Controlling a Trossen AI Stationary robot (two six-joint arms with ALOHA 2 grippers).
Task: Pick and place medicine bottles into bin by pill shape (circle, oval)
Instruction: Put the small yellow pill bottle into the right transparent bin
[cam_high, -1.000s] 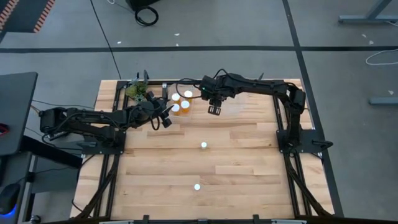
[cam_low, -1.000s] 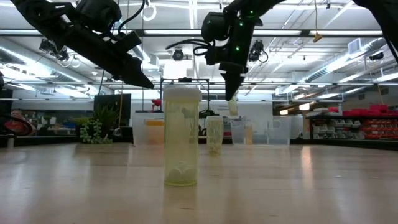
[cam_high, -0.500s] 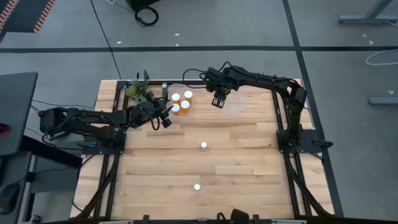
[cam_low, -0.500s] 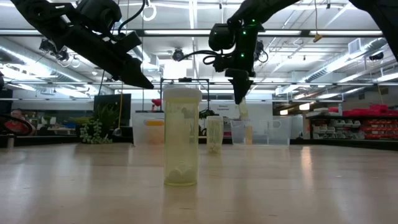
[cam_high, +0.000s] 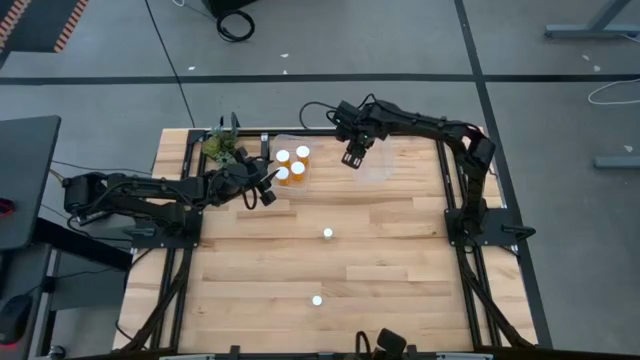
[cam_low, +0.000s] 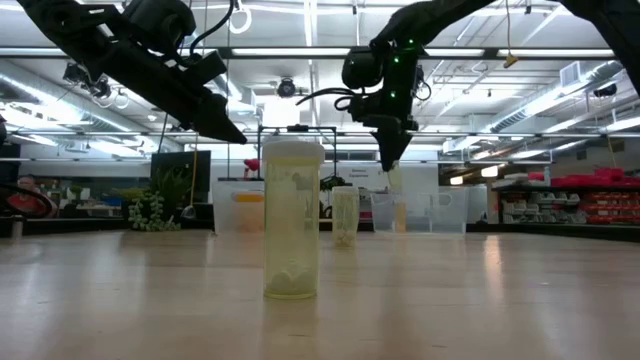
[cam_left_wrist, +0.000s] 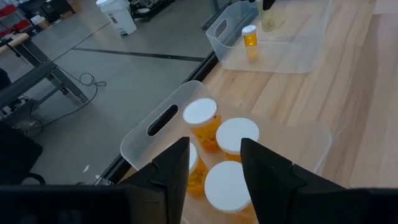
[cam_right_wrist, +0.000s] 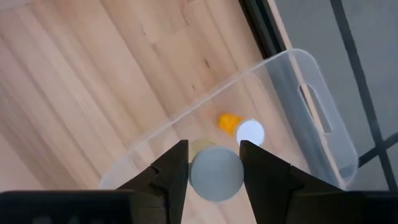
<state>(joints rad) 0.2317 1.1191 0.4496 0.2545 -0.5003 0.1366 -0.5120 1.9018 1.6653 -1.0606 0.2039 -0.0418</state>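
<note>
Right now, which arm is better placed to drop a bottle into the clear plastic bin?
The right arm. Its hand grips a white-capped bottle above the clear plastic bin, while the left hand is empty over the other bin.

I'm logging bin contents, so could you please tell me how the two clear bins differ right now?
The left bin holds four white-capped orange bottles standing together; the right bin holds just one bottle.

The right hand carries another bottle above the right bin; the left hand hovers empty over the left bin.

Both are clear plastic with handle slots.
</note>
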